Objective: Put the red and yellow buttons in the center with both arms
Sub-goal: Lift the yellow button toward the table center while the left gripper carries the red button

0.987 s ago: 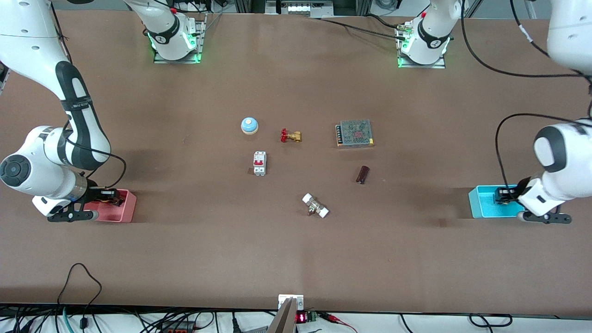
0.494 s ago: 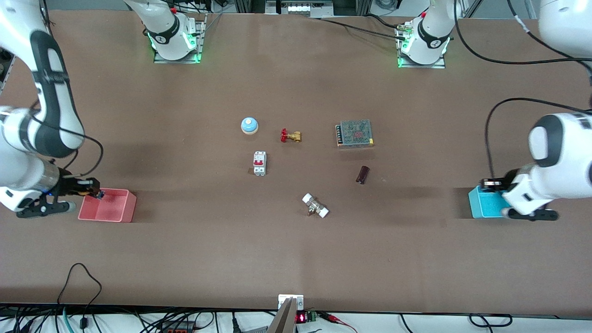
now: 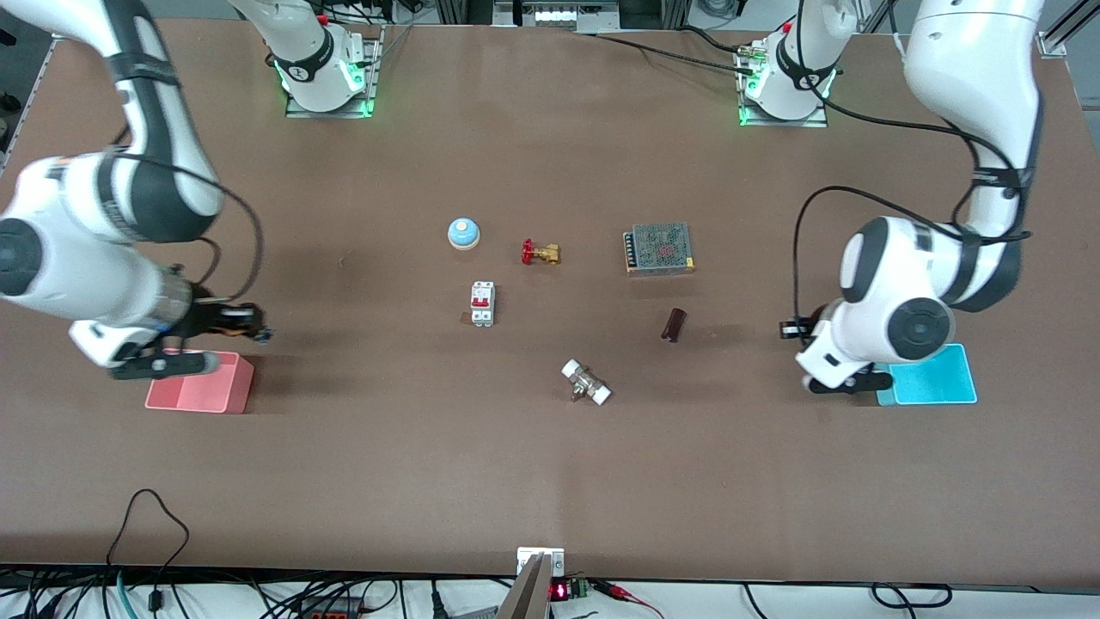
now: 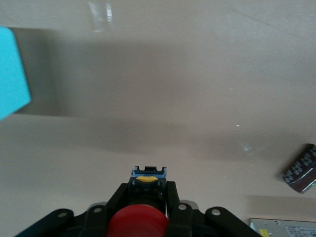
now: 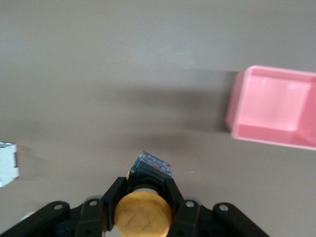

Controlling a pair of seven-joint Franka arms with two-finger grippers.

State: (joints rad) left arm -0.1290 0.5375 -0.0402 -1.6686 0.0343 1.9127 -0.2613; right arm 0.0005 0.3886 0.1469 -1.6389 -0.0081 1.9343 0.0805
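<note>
My left gripper is shut on the red button, whose round red cap faces the wrist camera. In the front view the left gripper hangs over bare table beside the teal bin. My right gripper is shut on the yellow button, its yellow-orange cap toward the camera. In the front view the right gripper is over the table just beside the pink bin. The brown table centre lies between them.
Around the centre lie a blue-domed bell, a brass valve, a metal power supply, a white breaker, a dark capacitor and a white-ended fitting.
Both grippers have risen out of their bins with a button each and moved toward the table's middle; the arms have swung inward.
</note>
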